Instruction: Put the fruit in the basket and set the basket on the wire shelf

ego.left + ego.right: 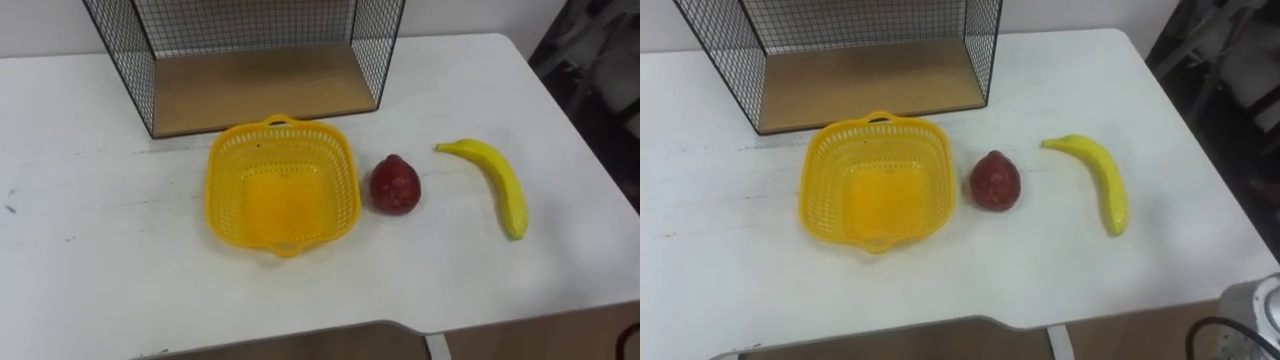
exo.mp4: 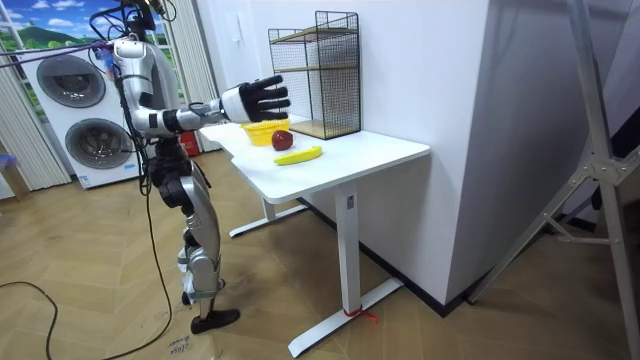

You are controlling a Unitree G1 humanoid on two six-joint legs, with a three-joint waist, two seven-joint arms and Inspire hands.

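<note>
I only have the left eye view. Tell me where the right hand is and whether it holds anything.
Observer: In the room view the right hand is held out toward the table, above the level of the yellow basket. Its fingers are spread and it holds nothing.
Operator: I see just the bottom tier of the wire shelf. Report what is above it.
Observer: The wire shelf rises well above that tier, with at least one more wooden tier higher up.
</note>
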